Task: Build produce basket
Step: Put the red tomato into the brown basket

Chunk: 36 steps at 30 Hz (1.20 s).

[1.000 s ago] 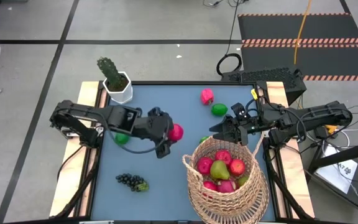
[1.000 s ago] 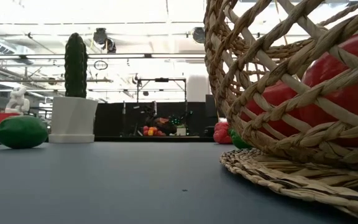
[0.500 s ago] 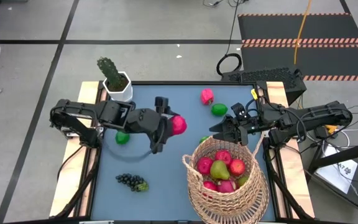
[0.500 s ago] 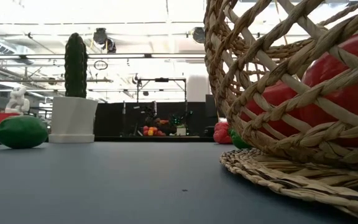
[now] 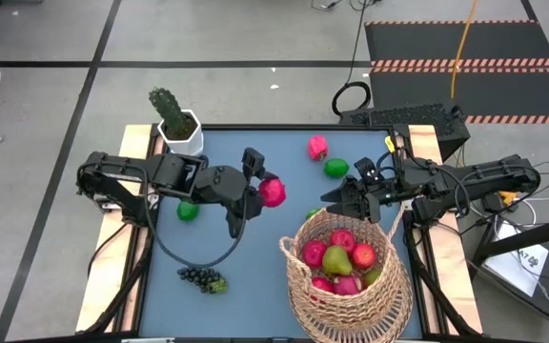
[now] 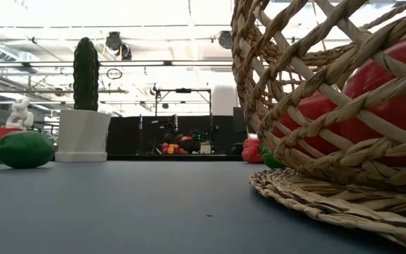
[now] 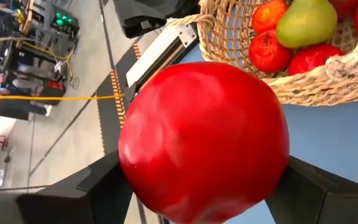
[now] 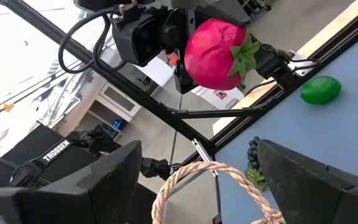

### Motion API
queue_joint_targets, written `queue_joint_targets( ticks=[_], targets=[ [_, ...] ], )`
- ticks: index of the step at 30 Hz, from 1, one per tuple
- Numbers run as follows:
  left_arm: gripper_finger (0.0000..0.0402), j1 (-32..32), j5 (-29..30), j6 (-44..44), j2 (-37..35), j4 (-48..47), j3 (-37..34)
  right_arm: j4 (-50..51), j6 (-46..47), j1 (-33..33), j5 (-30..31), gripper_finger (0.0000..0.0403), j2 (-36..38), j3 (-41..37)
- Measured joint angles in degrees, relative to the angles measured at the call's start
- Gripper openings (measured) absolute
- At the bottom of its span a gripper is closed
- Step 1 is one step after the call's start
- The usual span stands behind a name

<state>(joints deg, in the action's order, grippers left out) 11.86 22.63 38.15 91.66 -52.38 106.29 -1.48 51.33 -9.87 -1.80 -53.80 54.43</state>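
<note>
Since a second ago my left gripper (image 5: 266, 190) has lifted its round red-pink toy fruit (image 5: 273, 191) to frame centre, fingers clamped on it. Risk: clipping the arched handle of the tan woven wicker basket (image 5: 346, 270) at lower right. Left arm stretched rightward; right gripper (image 5: 342, 202) waits, open, just above the rim.

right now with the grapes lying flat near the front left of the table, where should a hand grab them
Take the grape bunch around its middle from straight above. It lies flat and low on the blue table, longer than wide, so fingers should close across the narrow width. Nothing stands close beside it, and the basket sits well to its right.
</note>
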Motion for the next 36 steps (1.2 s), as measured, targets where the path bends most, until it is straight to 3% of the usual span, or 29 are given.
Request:
queue_joint_targets(
  ticks=[23, 30, 36],
  targets=[
    [0.0296, 0.0, 0.0, 1.0, 0.0, 0.0, 0.0, 0.0, 0.0, 0.0, 0.0, 0.0313, 0.0, 0.0],
    [0.0296, 0.0, -0.2, -9.0, 0.0, 0.0, -0.1, 0.0, 0.0, 0.0, 0.0, 0.0313, 0.0, 0.0],
    [0.0296, 0.0, -0.3, -23.9, 0.1, 0.0, -0.1, 0.0, -0.2, 0.0, 0.0, 0.0313, 0.0, 0.0]
  ],
)
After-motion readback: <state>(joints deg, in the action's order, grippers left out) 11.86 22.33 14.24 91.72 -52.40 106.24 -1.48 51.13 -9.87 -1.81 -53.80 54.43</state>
